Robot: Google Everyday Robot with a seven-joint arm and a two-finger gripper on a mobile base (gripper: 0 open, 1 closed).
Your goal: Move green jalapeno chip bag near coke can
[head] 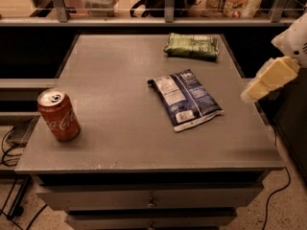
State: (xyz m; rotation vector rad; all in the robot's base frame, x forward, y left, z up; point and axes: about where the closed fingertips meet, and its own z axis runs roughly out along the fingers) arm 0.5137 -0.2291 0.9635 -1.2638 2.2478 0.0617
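The green jalapeno chip bag (192, 46) lies flat at the far right of the grey table (120, 80). The red coke can (58, 115) stands upright near the table's front left edge. My gripper (254, 93) hangs at the right edge of the view, over the table's right side, well to the right and in front of the green bag. Only one pale yellow finger (271, 78) shows. It holds nothing that I can see.
A dark blue and white chip bag (186, 98) lies in the middle right of the table, in front of the green bag and left of my gripper. A railing and shelves with goods stand behind the table. Drawers sit below the front edge; cables lie on the floor.
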